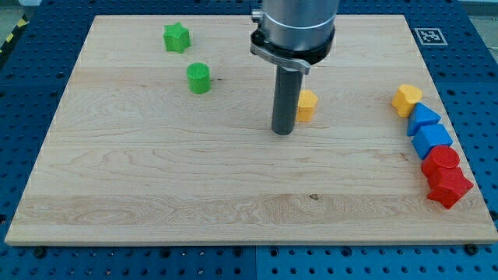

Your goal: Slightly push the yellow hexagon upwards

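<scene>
A: Where is the yellow hexagon [308, 104] found?

B: It is seen just above the board's [156, 194] middle, immediately to the view's right of the rod. Part of it is covered by the rod, so its shape is only partly made out.

A: And my tip [282, 131]?

B: It is placed on the board at the hexagon's lower left, close beside it; contact cannot be judged from this view. No fingers are fitted, so nothing is spread or pinched.

A: What room is noted around the hexagon?

B: Bare wood is seen above it up to the top edge, and to its right as far as the yellow heart [406, 99].

A: The right edge?

B: A column is recorded near it, running down from the heart: a blue triangle [423, 118], a blue block [433, 140], a red block [443, 159] and a red star [449, 187], each touching or nearly touching the next.

A: The left side?

B: A green star [177, 37] is noted near the top edge, a green cylinder [199, 78] below it, both well apart from the hexagon.
</scene>
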{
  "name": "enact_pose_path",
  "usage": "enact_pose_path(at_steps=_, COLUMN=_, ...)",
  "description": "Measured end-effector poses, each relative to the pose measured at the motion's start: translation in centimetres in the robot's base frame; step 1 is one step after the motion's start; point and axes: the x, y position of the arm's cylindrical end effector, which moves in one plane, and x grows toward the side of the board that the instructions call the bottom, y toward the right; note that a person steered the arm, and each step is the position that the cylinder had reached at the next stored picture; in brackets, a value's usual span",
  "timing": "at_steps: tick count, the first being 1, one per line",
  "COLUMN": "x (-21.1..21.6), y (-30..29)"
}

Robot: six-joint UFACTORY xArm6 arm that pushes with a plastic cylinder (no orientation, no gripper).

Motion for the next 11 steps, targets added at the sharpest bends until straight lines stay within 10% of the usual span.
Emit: enact_pose_path(at_steps=11, x=-2.5, y=2.9)
